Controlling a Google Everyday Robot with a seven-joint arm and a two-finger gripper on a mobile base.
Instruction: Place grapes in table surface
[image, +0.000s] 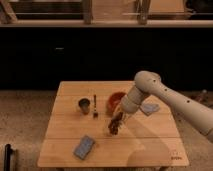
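The grapes (115, 126), a small dark reddish-purple bunch, hang from my gripper (119, 119) over the middle of the light wooden table surface (145, 142). They are just in front of the orange-red bowl (115, 99). My gripper is shut on the top of the bunch, and its lower end is at or just above the planks. My arm (150, 90) reaches in from the right, and its shadow falls on the table below.
A dark cup (84, 104) and a fork (94, 106) stand left of the bowl. A blue sponge (84, 146) lies at the front left. A grey-blue cloth (149, 108) lies right of the bowl. A small logo (175, 156) marks the front right corner.
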